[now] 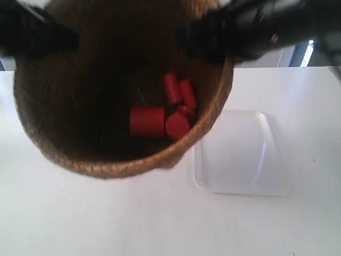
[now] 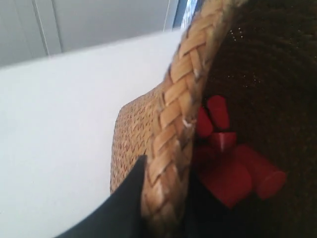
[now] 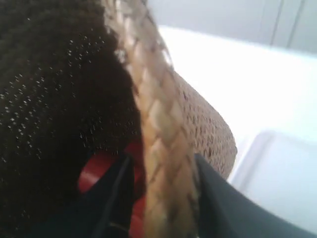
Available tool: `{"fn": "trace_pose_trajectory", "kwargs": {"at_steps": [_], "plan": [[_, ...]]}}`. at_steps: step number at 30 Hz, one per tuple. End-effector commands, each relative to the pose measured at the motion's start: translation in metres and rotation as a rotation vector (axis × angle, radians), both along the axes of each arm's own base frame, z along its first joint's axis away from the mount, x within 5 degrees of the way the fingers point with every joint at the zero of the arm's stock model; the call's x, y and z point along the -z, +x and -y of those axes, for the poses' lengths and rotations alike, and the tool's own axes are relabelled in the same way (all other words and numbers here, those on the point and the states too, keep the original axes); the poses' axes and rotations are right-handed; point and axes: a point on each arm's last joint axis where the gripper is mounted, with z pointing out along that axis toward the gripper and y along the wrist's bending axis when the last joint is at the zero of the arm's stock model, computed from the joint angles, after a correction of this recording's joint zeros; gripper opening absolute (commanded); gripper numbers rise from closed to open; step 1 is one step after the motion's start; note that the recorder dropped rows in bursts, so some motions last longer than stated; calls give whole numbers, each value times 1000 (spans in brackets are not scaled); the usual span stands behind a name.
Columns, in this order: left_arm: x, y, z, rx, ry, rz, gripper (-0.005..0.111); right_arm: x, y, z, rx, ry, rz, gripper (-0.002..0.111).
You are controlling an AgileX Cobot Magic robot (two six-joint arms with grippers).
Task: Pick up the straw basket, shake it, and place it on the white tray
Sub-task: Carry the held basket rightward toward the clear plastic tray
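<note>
Exterior view: braided straw basket [image 1: 106, 160], round mouth facing camera, red cylinders [image 1: 160, 114] inside; smooth white tray [image 1: 242, 154] beside; left gripper [image 2: 163, 198], right gripper [image 3: 163, 193] clamp rim.

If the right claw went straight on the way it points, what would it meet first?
The rim of the straw basket: the right claw straddles it. Deeper, its inner finger likely reaches the red cylinders.

One basket [image 1: 106, 168], one tray [image 1: 242, 154], five red cylinders [image 1: 146, 121]

straw basket [image 1: 69, 106] rim cropped, white tray [image 1: 250, 154] corner hidden
</note>
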Motion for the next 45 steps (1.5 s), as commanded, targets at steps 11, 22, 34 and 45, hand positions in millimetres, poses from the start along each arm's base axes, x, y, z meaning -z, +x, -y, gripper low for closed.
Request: {"fn": "trace_pose_trajectory", "kwargs": {"at_steps": [11,22,34,45], "plan": [[4,-3,-2,-14,-16,-1,0,15,4,-1,12,-5,-23,0],[12,-2,0,12,14,-45,0,33,11,-3,27,-19,-40,0],[10,4,-4,-49,3,-7,0,37,7,-2,13,-45,-93,0],[29,6,-4,-52,26,-62,0,53,7,0,30,-47,-82,0]]}}
